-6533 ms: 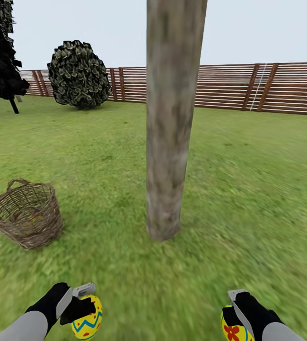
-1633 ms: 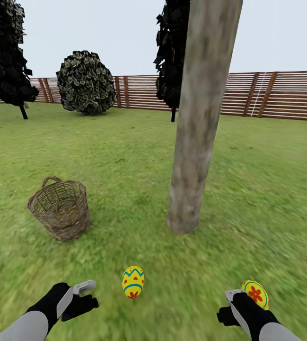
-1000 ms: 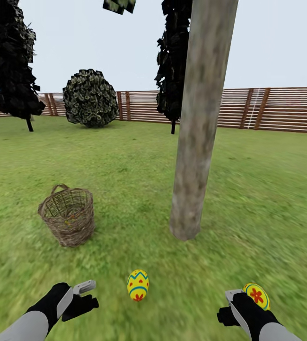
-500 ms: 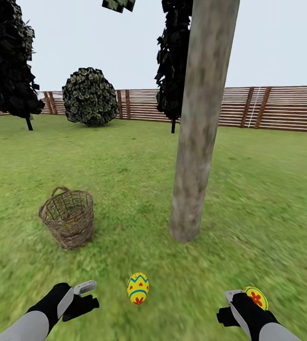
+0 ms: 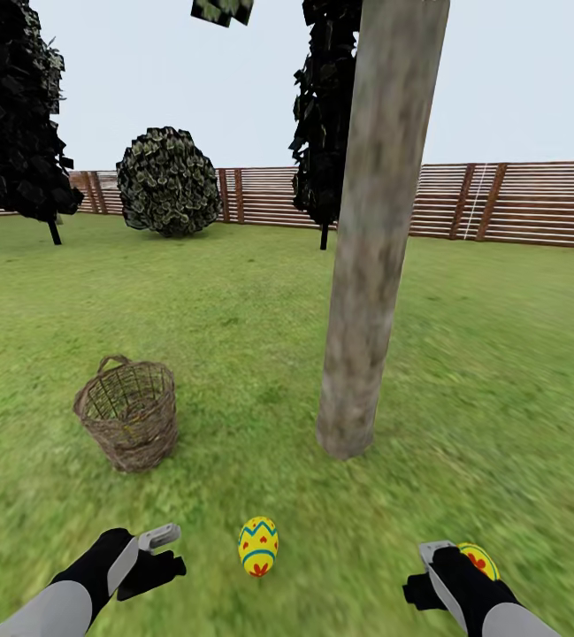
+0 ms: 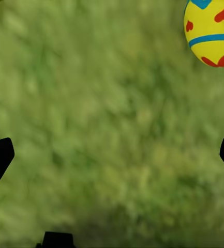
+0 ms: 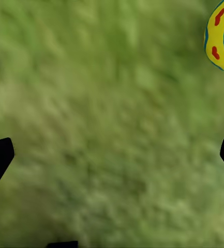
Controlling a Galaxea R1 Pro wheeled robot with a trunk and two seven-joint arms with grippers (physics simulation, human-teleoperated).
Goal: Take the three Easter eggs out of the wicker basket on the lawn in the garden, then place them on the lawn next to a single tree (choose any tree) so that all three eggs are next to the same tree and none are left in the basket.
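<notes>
2 yellow Easter eggs lie on the lawn (image 5: 233, 301) near the tree (image 5: 366, 265): one zigzag-and-heart patterned egg (image 5: 258, 546) in front of the trunk, one red-flower egg (image 5: 484, 559) off to the right. The wicker basket (image 5: 130, 412) stands upright left of the trunk; a faint yellowish patch inside may be the third egg.

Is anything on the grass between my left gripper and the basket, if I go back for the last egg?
Nothing visible: bare lawn lies between the left gripper and the wicker basket. The zigzag egg lies off that line, toward the tree.
</notes>
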